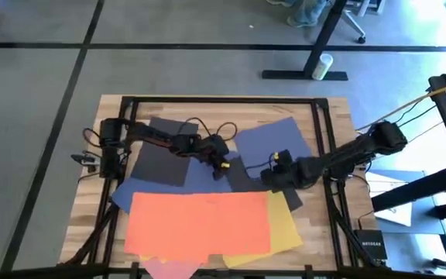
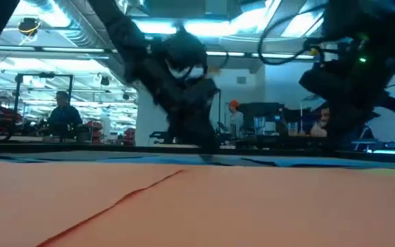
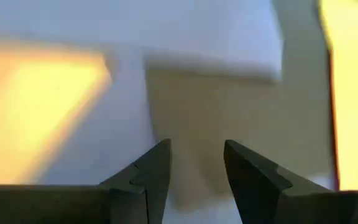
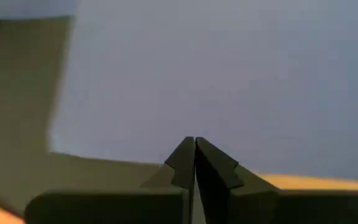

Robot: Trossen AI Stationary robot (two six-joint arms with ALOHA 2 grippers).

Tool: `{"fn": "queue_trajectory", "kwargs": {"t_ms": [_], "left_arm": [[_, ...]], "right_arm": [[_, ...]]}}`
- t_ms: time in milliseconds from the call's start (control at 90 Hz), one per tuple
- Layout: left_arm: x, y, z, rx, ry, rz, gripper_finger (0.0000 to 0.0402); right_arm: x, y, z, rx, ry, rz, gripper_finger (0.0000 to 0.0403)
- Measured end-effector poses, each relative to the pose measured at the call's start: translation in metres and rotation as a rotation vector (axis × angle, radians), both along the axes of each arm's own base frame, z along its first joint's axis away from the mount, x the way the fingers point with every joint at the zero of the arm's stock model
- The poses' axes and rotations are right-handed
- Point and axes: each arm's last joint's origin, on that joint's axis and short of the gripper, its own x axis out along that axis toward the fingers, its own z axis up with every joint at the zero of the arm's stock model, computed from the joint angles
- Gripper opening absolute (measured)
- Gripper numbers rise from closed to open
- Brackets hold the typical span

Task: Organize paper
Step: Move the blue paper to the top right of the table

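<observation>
Blue and grey paper [image 1: 200,221] just before both arms' fingers [image 3: 157,171].

Around the work area: furniture, floor marks and people in the background.

A light wooden table top [image 1: 316,236] with a black metal frame [image 1: 321,128] stands on a grey floor crossed by black tape lines [image 1: 207,46]. Beyond the table's far edge, a white cylindrical cup [image 1: 325,65] sits on the black foot of a desk leg [image 1: 304,74]. A small black box with white lettering [image 1: 370,241] lies on the table's near right corner. In the low view, a seated person in dark clothes [image 2: 63,116] and a person in an orange cap [image 2: 234,118] appear in the room behind.
</observation>
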Motion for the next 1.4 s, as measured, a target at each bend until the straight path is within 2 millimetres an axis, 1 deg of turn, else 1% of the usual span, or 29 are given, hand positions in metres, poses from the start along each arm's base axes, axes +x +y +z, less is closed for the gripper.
{"fn": "queue_trajectory", "kwargs": {"t_ms": [56,111,189,289,356,422,567,611,667,733,756,911,1056,1211,1256,1322,1400], "left_arm": [[0.002,0.005,0.011,0.040,-0.037,-0.008,0.0135],[0.003,0.009,0.013,0.059,-0.040,-0.016,0.0135],[0.006,0.016,0.013,0.102,-0.034,-0.029,0.0135],[0.012,0.036,0.022,0.173,-0.084,-0.001,0.0135],[0.014,0.054,0.017,0.186,-0.070,0.030,0.0135],[0.015,0.070,0.007,0.191,-0.031,0.051,0.0135],[0.026,0.100,0.008,0.216,-0.067,0.081,0.0135],[0.028,0.106,0.000,0.203,-0.053,0.081,0.0135],[0.032,0.112,-0.014,0.175,-0.027,0.070,0.0135],[0.035,0.116,-0.029,0.132,0.002,0.051,0.0135],[0.036,0.117,-0.030,0.134,0.003,0.053,0.0135],[0.042,0.113,-0.019,0.167,0.010,0.040,0.0130],[0.036,0.105,-0.028,0.089,0.119,0.013,0.0129],[0.037,0.100,-0.028,0.108,0.147,0.017,0.0129],[0.038,0.098,-0.028,0.106,0.149,0.021,0.0129],[0.039,0.096,-0.028,0.096,0.145,0.025,0.0129],[0.039,0.094,-0.028,0.089,0.146,0.028,0.0129]], "right_arm": [[-0.009,-0.002,-0.004,-0.040,0.050,-0.107,0.0000],[-0.016,-0.006,-0.008,-0.062,0.085,-0.200,0.0000],[-0.020,-0.009,-0.015,-0.047,0.096,-0.254,0.0000],[-0.024,-0.014,-0.022,-0.005,0.115,-0.290,0.0000],[-0.025,-0.016,-0.026,0.018,0.111,-0.309,0.0000],[-0.026,-0.017,-0.027,0.022,0.106,-0.330,0.0000],[-0.026,-0.017,-0.027,0.025,0.090,-0.349,0.0000],[-0.026,-0.017,-0.027,0.022,0.095,-0.356,0.0000],[-0.028,-0.018,-0.027,0.029,0.110,-0.376,0.0000],[-0.030,-0.022,-0.028,0.045,0.136,-0.405,0.0000],[-0.030,-0.024,-0.029,0.049,0.142,-0.411,0.0000],[-0.041,-0.039,-0.040,0.057,0.184,-0.456,0.0000],[-0.042,-0.050,-0.044,0.064,0.200,-0.447,0.0000],[-0.031,-0.060,-0.036,0.105,0.218,-0.399,0.0000],[-0.024,-0.062,-0.033,0.128,0.202,-0.368,0.0000],[-0.012,-0.060,-0.028,0.171,0.162,-0.296,0.0000],[-0.004,-0.055,-0.027,0.206,0.162,-0.190,0.0000]]}}
